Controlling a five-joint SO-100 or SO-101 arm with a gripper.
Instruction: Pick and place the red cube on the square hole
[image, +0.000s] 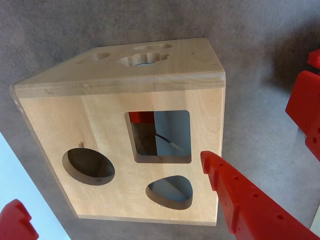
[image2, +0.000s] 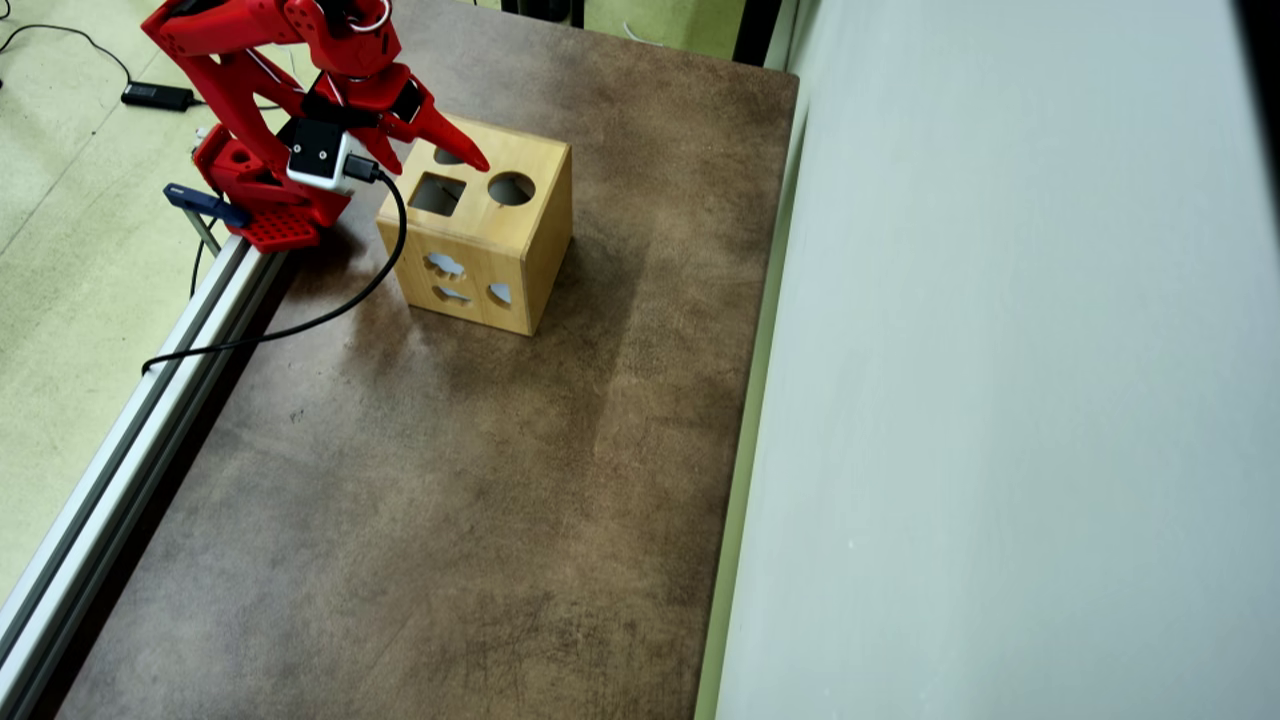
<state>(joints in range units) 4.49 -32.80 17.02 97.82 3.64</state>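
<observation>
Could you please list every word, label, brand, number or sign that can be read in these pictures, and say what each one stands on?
None can be read in either view.
The light wooden shape-sorter box is plain wood with only cut-out shapes, the dark square hole among them.
The red plastic robot arm and its gripper show no print.
The small white camera module on the arm shows no legible marking.

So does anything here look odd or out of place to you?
Nothing is spilled or broken. The box sits flat but turned at an angle to the table edges. In the wrist view something red shows inside the square hole; it may be the cube, but I can't tell. The gripper hangs open above the box.
</observation>
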